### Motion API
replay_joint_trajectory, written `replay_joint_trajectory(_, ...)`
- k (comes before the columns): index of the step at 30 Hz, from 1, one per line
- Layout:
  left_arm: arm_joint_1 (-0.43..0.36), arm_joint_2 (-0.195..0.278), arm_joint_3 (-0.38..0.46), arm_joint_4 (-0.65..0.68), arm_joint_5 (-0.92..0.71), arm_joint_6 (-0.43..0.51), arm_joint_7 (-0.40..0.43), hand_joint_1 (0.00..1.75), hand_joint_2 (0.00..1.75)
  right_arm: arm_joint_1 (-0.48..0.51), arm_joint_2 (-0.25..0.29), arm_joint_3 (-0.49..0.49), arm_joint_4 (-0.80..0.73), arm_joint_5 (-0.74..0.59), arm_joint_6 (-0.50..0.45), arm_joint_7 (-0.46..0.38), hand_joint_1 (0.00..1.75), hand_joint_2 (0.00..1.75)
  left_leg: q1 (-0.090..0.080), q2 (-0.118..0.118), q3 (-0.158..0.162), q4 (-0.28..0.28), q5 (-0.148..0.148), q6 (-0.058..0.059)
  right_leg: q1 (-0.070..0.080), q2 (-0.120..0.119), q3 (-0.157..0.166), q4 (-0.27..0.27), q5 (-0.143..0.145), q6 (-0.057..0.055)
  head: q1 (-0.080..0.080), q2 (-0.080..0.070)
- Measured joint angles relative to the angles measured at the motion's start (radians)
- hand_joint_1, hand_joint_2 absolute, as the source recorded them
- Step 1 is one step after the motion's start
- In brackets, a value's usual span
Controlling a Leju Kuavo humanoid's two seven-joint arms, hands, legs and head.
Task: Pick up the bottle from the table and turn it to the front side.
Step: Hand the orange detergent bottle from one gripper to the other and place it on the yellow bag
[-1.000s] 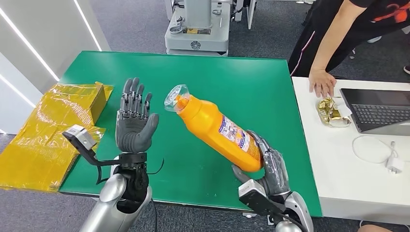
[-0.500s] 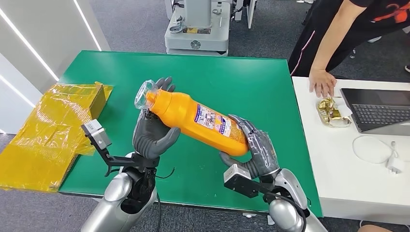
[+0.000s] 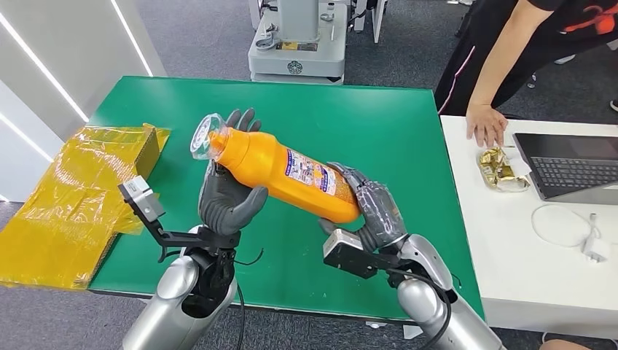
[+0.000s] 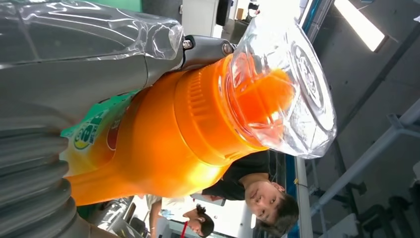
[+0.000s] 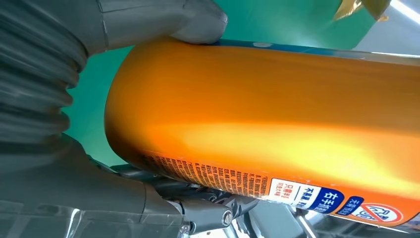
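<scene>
An orange bottle (image 3: 270,168) with a clear cap (image 3: 208,137) hangs tilted above the green table (image 3: 379,124), cap toward the far left, its printed label facing up. My right hand (image 3: 370,208) grips its base end. My left hand (image 3: 226,198) cups the shoulder below the cap, thumb in front and fingers (image 3: 244,120) upright behind. In the left wrist view the bottle (image 4: 163,144) and its cap (image 4: 282,84) lie against the left hand (image 4: 74,74). The right wrist view shows the bottle's body (image 5: 277,124) in the right hand (image 5: 59,49).
A yellow film-wrapped box (image 3: 80,189) lies at the table's left edge. On the right stands a white table (image 3: 525,270) with a laptop (image 3: 576,164), a snack packet (image 3: 499,168) and a charger cable (image 3: 576,230); a person's hand (image 3: 484,124) rests on it. A grey machine base (image 3: 295,51) stands beyond.
My right hand carried the bottle leftward and a little farther. My left hand, open and apart a second ago, moved in under the bottle's neck end and now cups it.
</scene>
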Motion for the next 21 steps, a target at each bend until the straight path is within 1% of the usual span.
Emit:
replay_joint_trajectory(7, 0.0, -0.002, 0.0, 0.013, 0.0, -0.001, 0.003, 0.0, 1.75, 0.005, 0.008, 0.021, 0.026, -0.043, 0.037, -0.004, 1.75, 1.75, 0.0, 0.0, 0.0, 0.0, 0.0, 0.0, 0.0, 0.0, -0.001, 0.0, 0.0, 0.0, 0.0, 0.0)
replay_joint_trajectory(11, 0.0, -0.002, 0.001, 0.02, 0.0, -0.001, 0.006, 0.0, 1.75, 0.008, 0.013, 0.035, 0.036, -0.051, 0.063, -0.019, 1.75, 1.75, 0.0, 0.0, 0.0, 0.0, 0.0, 0.0, 0.0, 0.0, -0.001, 0.0, 0.0, 0.0, 0.0, 0.0)
replay_joint_trajectory(21, 0.001, -0.002, 0.001, 0.04, -0.002, -0.003, 0.008, 0.0, 1.75, 0.009, 0.016, 0.048, 0.048, -0.063, 0.09, -0.04, 1.75, 1.75, 0.0, 0.0, 0.0, 0.0, 0.0, 0.0, 0.0, 0.001, -0.001, 0.0, 0.0, 0.0, 0.0, 0.0)
